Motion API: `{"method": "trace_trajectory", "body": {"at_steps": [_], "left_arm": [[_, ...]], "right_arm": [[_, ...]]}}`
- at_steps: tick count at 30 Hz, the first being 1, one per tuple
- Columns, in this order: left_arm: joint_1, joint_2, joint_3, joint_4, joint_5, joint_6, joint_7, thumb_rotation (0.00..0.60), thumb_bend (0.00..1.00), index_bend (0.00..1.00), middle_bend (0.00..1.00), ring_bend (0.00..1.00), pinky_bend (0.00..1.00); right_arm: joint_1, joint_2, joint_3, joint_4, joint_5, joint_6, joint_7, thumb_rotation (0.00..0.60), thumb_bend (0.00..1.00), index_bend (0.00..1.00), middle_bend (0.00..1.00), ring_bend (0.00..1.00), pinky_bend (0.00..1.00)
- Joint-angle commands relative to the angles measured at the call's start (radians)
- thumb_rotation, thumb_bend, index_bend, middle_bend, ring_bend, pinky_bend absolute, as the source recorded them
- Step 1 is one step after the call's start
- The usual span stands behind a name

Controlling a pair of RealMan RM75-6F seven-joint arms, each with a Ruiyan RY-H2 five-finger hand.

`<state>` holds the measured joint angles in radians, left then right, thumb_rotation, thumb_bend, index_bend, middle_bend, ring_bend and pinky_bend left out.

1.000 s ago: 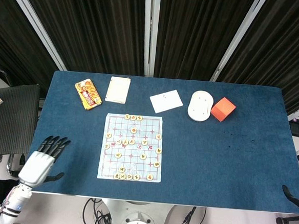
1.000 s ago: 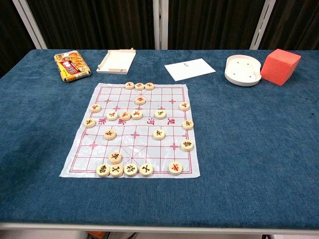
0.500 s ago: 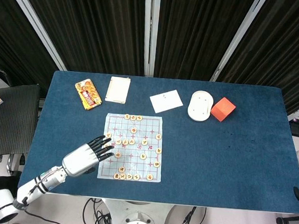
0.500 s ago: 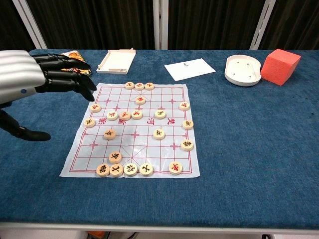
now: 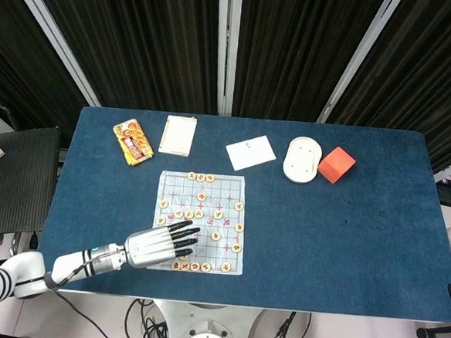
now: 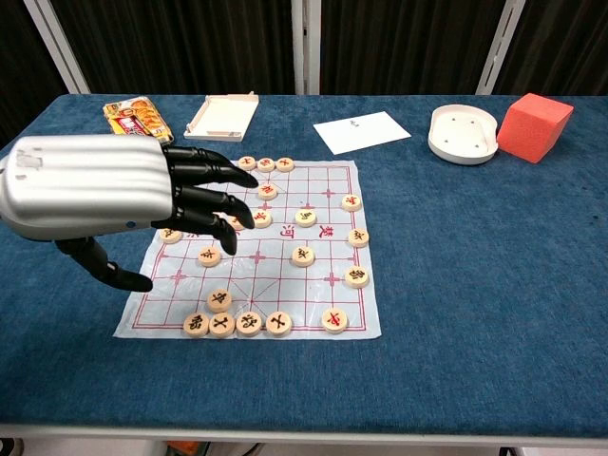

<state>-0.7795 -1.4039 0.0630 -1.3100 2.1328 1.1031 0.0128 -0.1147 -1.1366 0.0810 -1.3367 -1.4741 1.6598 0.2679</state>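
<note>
Left robot hand (image 5: 162, 243) is out over the chess board (image 5: 198, 223) now, in from the surface edge a second ago, fingers spread, holding nothing, so I'm closing on the pieces (image 6: 209, 255). Chest view shows fingertips hovering above them; head view hides that gap. Right robot hand's partly in sight

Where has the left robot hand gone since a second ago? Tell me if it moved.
Yes. The left robot hand moved right from the table's left edge to over the chess board, fingers spread.
</note>
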Motion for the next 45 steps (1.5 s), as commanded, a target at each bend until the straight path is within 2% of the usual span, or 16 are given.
{"method": "trace_trajectory", "body": {"at_steps": [1, 17, 29, 45], "left_arm": [[-0.035, -0.037, 0.010, 0.053, 0.024, 0.005, 0.012, 0.600, 0.17, 0.29, 0.17, 0.00, 0.12], [-0.114, -0.191, 0.064, 0.242, -0.020, 0.022, -0.087, 0.600, 0.17, 0.36, 0.17, 0.00, 0.12], [-0.118, -0.241, 0.109, 0.345, -0.040, 0.071, -0.092, 0.600, 0.17, 0.38, 0.18, 0.00, 0.12], [-0.118, -0.270, 0.149, 0.390, -0.068, 0.105, -0.091, 0.600, 0.18, 0.40, 0.18, 0.00, 0.11]], "right_arm": [[-0.001, -0.003, 0.000, 0.007, 0.003, -0.005, 0.009, 0.600, 0.15, 0.00, 0.00, 0.00, 0.00], [-0.017, -0.015, 0.009, 0.053, 0.023, -0.008, 0.056, 0.600, 0.15, 0.00, 0.00, 0.00, 0.00], [-0.012, -0.021, 0.010, 0.064, 0.022, -0.024, 0.057, 0.600, 0.15, 0.00, 0.00, 0.00, 0.00], [-0.013, -0.022, 0.010, 0.064, 0.023, -0.033, 0.050, 0.600, 0.16, 0.00, 0.00, 0.00, 0.00]]}}
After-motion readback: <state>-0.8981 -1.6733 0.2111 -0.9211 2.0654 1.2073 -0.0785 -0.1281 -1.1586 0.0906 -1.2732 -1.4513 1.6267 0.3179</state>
